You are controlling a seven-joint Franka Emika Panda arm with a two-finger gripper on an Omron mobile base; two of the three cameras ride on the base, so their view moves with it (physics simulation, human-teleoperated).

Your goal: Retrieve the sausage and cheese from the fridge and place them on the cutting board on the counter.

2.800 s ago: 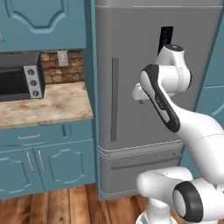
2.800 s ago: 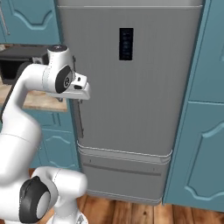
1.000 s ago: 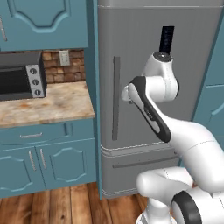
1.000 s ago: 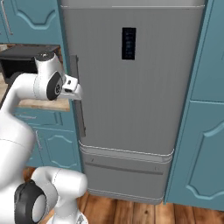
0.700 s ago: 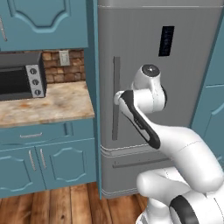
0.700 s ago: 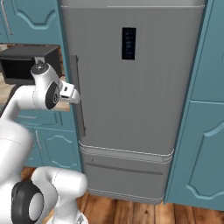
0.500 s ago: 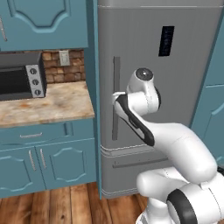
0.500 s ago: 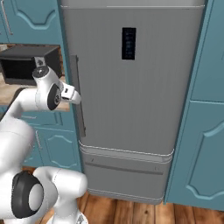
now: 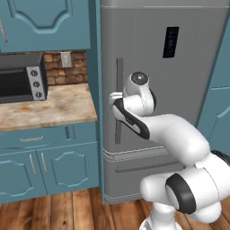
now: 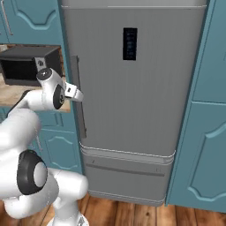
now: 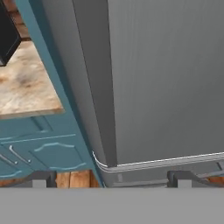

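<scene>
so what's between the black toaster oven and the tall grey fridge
A bare stretch of beige marbled counter in front of a brick wall with an outlet, then a teal side panel, in the left base view.

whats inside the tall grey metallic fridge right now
Nothing inside can be seen: the tall grey metallic fridge has its door shut, so shelves and food are covered. Visible are its long vertical bar handle, the dark display panel and the lower drawer front. The open gripper is at the handle.

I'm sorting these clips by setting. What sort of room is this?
A home kitchen, rendered rather than real. A tall grey fridge with a long bar handle stands closed between teal cabinets, and a black toaster oven sits on a beige stone countertop against a brick backsplash.
</scene>
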